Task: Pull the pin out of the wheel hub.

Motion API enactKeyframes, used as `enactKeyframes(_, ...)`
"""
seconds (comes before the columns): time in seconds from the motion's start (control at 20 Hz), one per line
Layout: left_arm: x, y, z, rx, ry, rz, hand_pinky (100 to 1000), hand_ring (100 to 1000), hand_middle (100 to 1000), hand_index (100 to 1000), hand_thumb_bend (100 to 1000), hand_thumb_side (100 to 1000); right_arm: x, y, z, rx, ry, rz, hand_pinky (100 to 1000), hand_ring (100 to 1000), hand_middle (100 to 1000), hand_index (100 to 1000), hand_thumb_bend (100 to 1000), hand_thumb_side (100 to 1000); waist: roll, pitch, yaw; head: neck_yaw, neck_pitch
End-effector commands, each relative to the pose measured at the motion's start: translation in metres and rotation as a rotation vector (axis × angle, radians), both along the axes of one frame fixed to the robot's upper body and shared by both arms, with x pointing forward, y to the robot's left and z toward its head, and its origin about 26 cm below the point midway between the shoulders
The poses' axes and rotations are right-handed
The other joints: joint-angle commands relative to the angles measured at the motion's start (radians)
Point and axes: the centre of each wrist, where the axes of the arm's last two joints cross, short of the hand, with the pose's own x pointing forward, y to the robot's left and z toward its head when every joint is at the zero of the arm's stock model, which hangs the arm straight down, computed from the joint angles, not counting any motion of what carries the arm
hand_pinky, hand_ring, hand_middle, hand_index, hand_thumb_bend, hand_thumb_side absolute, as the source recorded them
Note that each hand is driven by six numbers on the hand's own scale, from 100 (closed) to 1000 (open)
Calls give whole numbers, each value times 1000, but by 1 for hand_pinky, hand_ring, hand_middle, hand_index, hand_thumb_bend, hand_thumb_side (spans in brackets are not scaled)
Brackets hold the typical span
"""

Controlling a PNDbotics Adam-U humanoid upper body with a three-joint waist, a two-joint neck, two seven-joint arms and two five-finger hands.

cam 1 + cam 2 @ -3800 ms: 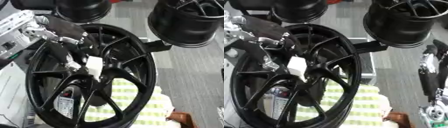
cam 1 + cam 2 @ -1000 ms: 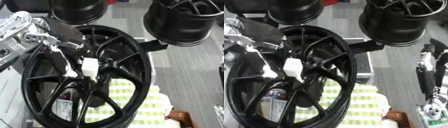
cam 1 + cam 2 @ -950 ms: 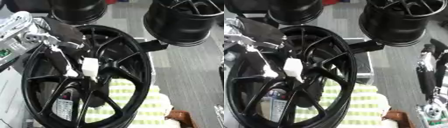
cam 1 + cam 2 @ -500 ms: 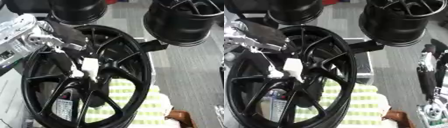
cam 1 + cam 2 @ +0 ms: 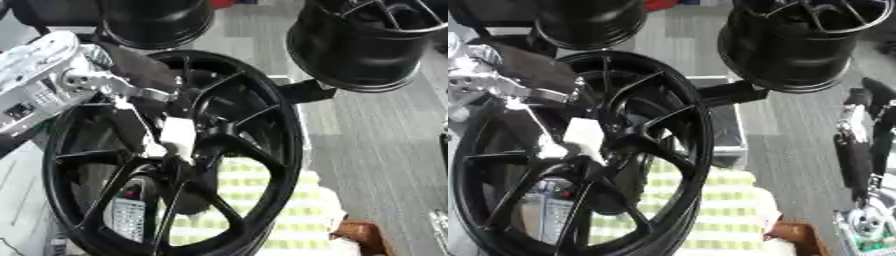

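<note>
The wheel lies flat so its hub faces upward. The white pin at the hub is pinched by the left hand, ready to be drawn out. Open floor lies rightward; the right hand is hung aside, its fingers unclear

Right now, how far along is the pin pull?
Done: the left hand has reached the hub of the black wheel. In hand: its fingers are at the white pin, which sits at the hub. Left: pulling it clear. The right hand hangs idle at the right edge.
</note>
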Motion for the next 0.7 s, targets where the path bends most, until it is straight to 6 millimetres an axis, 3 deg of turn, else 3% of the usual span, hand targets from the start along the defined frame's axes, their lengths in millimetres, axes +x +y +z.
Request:
enactKeyframes(0.05, -2, 1, 9, -15, -15, 17, 686, 637, 524, 671, 117, 401, 0, -1, 7, 2, -24, -1, 893, 801, 640, 772, 100, 656, 0, -12, -1, 1, 2)
enactKeyframes(0.2, -4, 1, 11, -28, -5, 24, 624, 547, 442, 568, 100, 276, 0, -1, 7, 0, -24, -2, 893, 801, 640, 772, 100, 655, -1, -13, 0, 1, 4)
enactKeyframes(0.4, -8, 1, 17, -51, -2, 25, 591, 509, 369, 477, 100, 271, 0, -2, 7, -2, -24, -2, 893, 801, 640, 772, 100, 654, -2, -14, 2, 1, 5)
enactKeyframes(0.7, -17, 5, 32, -100, -23, 38, 574, 490, 332, 420, 100, 272, 0, -3, 7, -6, -25, -1, 893, 801, 641, 772, 100, 653, -4, -15, 5, 0, 5)
